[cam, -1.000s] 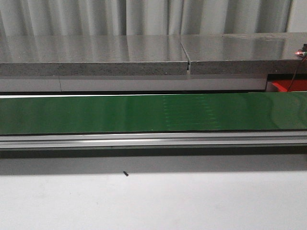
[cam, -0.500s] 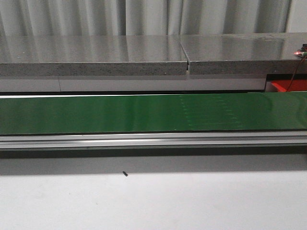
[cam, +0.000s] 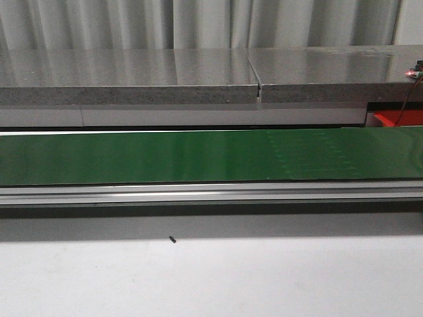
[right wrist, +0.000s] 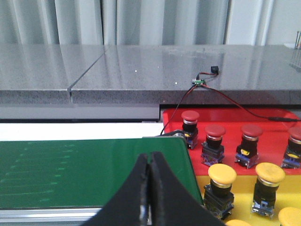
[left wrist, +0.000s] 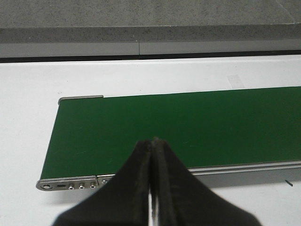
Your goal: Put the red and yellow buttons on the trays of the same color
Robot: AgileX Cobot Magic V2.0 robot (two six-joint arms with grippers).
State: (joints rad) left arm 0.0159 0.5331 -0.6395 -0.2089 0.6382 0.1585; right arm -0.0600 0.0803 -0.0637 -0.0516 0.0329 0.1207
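Since the earlier front frames, the faint pattern of pale marks on the green conveyor belt (cam: pixel 198 155) had shifted further right; nothing else in that view had changed.

Item 1. Green conveyor belt: long axis running left to right across the front view, bordered on its near side by an aluminium rail (cam: pixel 211 193). Its left end, with a metal end plate (left wrist: pixel 70 184), appeared in the left wrist view; its right end appeared in the right wrist view, just beside the trays.

Item 2. Small dark speck (cam: pixel 173 240): lay on the white table (cam: pixel 211 284), near of the rail.

Item 3. Grey stone counter (cam: pixel 132 76): ran along the far side, with a seam right of centre.

Item 4. Left gripper (left wrist: pixel 152 146): black fingers pressed together, nothing between them, hanging over the belt's left end.

Item 5. Right gripper (right wrist: pixel 149 162): fingers likewise closed and empty, over the belt's right end.

Item 6. Red tray (right wrist: pixel 277 134): at the far right, beyond the belt end, carrying red buttons (right wrist: pixel 190 128) in a left-to-right row. Each stood upright, cap upward.

Item 7. Yellow tray (right wrist: pixel 244 197): immediately near of the red tray, carrying yellow buttons (right wrist: pixel 221 186), also upright with caps upward.

Item 8. Small circuit board (right wrist: pixel 199 83): on the counter, with red and black wires trailing right and down toward the trays.
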